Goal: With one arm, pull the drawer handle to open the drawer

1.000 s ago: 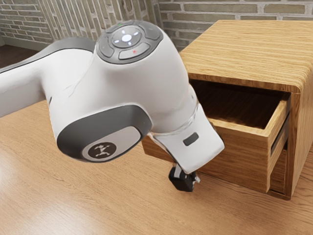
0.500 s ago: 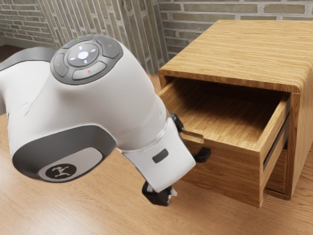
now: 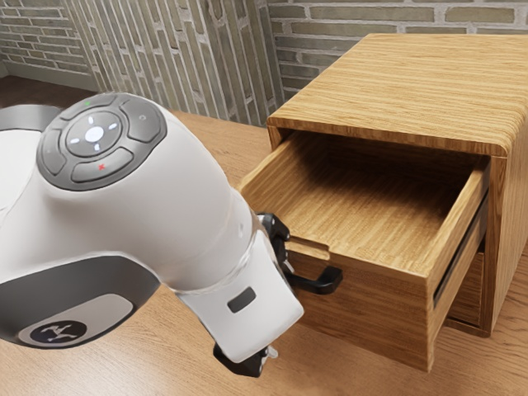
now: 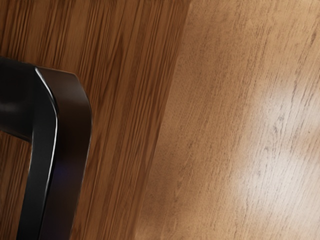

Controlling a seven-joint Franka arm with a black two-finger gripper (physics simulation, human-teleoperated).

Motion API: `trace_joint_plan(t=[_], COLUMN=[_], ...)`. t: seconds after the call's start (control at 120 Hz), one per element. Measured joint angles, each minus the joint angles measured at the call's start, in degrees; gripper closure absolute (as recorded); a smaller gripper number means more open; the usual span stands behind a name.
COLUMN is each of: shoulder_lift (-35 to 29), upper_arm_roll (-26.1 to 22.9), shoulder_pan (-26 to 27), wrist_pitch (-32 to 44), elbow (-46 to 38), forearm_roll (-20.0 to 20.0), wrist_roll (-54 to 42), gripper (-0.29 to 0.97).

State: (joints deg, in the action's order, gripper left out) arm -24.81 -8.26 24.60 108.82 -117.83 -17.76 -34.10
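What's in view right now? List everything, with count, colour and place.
cabinet: one, light wood, on the table at the exterior view's right
drawer: one, same wood, pulled well out of the cabinet, nothing seen inside
handle: one, black, on the drawer's front
table: one, brown wood, under everything
brick wall: one, grey-brown, behind the cabinet
slatted panel: one, grey-beige, behind the arm
arm: one, white and grey, coming in from the exterior view's left
gripper: one, black, at the handle, mostly hidden behind the arm
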Motion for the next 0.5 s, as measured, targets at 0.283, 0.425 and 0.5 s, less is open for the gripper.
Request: trace_joint_plan(t=[0.283,0.425,0.5], shoulder_lift=[1.74,18.58,21.52], upper_arm_roll=[0.06,18.0,23.44], shoulder_pan=[-0.18,-6.75,-9.65], wrist_pitch=[-6.43,-18.6,-22.07], elbow=[15.34,39.42,42.64], forearm_roll=[-0.24,9.03,12.31], wrist_roll=[0.68,1.79,2.79], gripper=[0.01,0.0,0.0])
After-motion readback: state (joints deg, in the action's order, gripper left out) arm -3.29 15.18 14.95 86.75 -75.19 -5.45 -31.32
